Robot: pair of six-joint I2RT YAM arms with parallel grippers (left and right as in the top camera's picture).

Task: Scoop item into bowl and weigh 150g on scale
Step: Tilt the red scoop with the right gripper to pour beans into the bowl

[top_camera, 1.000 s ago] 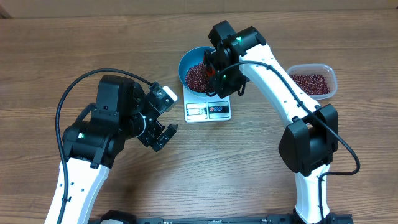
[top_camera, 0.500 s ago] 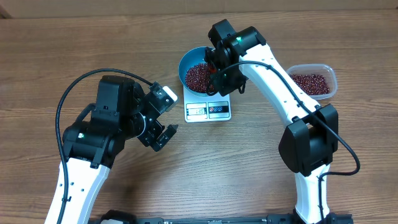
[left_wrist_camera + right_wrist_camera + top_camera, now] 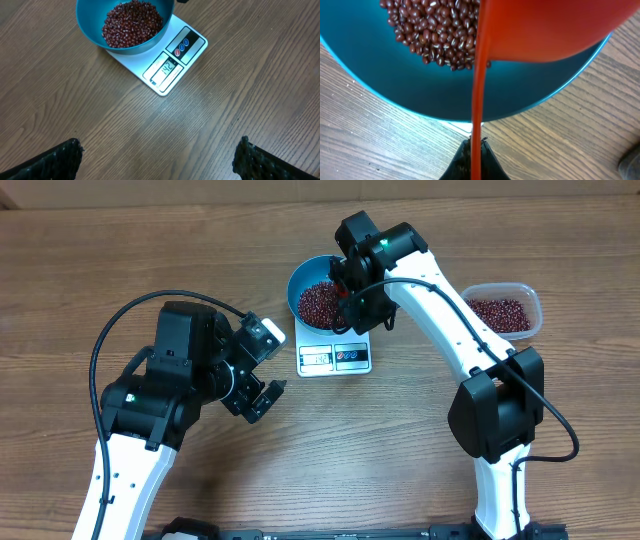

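The right hand (image 3: 476, 150) is staying clamped on the red scoop (image 3: 545, 30) over the bowl (image 3: 87, 25) of beans (image 3: 132, 22) on the scale (image 3: 172, 60) (barely shifting since earlier). The left hand (image 3: 157, 157) is hovering open near the scale.

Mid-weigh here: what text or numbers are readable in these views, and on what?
"142", as best it reads: display of the scale, left wrist view.
Red and blue buttons beside it: marks too small to read.
Overhead view: display too blurred to read.
Bowl: no text.
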